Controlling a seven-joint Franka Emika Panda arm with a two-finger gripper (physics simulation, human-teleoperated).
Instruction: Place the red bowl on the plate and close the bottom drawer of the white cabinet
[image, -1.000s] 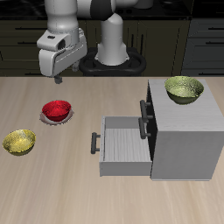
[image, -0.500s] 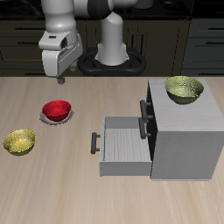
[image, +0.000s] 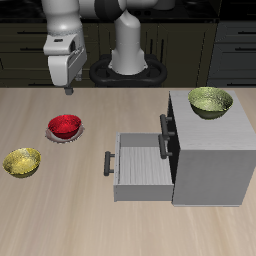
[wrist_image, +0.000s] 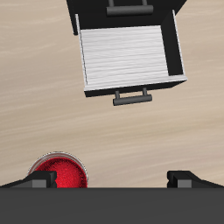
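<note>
Red bowl (image: 65, 126) rests on plate (image: 75, 135); bottom drawer (image: 140, 166) stands open. End effector (image: 68, 88), fingers wide, empty: descend squarely before the handle (image: 108, 163), then push straight.

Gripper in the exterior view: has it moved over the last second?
Yes. The gripper has turned and drawn slightly back, away from the red bowl, which has stayed put on the plate.

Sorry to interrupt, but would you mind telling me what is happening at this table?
The robot's tool hangs in the air above the table, holding nothing. The red bowl already sits on the plate. The bottom drawer of the white cabinet is pulled out and not yet closed.
</note>
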